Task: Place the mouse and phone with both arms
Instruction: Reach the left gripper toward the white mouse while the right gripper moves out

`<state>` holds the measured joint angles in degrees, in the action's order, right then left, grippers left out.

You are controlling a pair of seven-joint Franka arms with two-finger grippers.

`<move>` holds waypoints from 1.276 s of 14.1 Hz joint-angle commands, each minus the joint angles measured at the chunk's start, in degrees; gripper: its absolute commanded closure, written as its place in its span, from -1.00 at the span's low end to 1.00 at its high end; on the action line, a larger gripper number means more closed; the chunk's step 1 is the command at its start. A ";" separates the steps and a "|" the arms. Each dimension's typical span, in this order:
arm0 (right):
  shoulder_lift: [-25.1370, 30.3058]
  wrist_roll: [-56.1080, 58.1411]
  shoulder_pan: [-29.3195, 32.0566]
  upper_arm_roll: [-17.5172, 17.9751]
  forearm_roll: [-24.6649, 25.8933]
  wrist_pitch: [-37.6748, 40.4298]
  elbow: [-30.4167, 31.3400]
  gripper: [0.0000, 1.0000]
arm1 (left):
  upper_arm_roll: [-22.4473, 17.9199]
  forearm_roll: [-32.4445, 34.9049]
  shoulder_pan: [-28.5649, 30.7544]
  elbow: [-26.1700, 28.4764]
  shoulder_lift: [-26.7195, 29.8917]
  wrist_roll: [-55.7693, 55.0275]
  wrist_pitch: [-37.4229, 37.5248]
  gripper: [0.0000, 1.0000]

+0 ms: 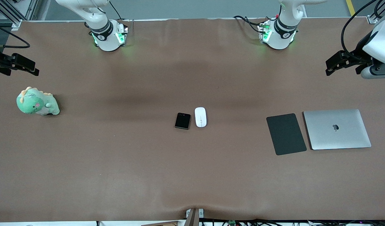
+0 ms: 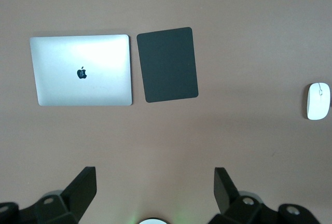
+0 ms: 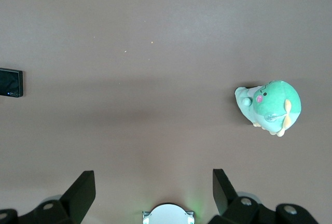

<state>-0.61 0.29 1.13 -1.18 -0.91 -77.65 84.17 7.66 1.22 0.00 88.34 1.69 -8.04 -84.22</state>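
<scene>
Brown table (image 1: 117,163) carrying all the items, with the two arm bases at its edge farthest from the front camera. Left arm (image 1: 282,31) and right arm (image 1: 101,28), both white with black joints and green-lit bases, each waiting with its claw raised over its own end of the table.

Closed silver laptop (image 1: 337,129), lying flat toward the left arm's end of the table. Dark grey mouse pad (image 1: 286,134), flat, just beside the laptop on the side toward the table's middle, not touching it.

Left gripper (image 2: 155,187), held above bare table near the laptop and pad; its two black fingers (image 2: 83,185) stand wide apart with nothing between them. Right gripper (image 3: 153,190), held above bare table near the toy; its fingers (image 3: 83,187) likewise spread wide and empty.

Green plush toy (image 1: 37,102), resting near the right arm's end of the table.

White mouse (image 1: 200,117), at the middle of the table, well apart from both claws. Black phone (image 1: 182,121), flat, just beside the mouse on the side toward the right arm's end, a narrow gap between them.
</scene>
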 commanded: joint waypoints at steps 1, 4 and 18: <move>0.17 -0.11 0.98 0.56 -0.23 1.09 -0.85 -1.00 | 0.51 -0.86 -0.09 -0.71 -1.51 -0.31 0.81 -1.00; 0.17 -0.11 0.98 0.57 -0.23 1.01 -0.85 -1.00 | 0.77 -1.22 -0.70 -0.80 -3.27 -1.53 0.20 -1.00; 0.17 0.06 1.07 0.48 -0.23 1.09 -0.85 -1.00 | 13.24 -1.13 -0.97 11.93 -8.55 -16.20 -20.88 -1.00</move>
<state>-0.61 0.29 1.14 -1.29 -0.91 -77.48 84.10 19.14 0.99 -1.35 97.18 -7.46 -21.69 -101.31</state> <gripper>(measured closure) 0.000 0.000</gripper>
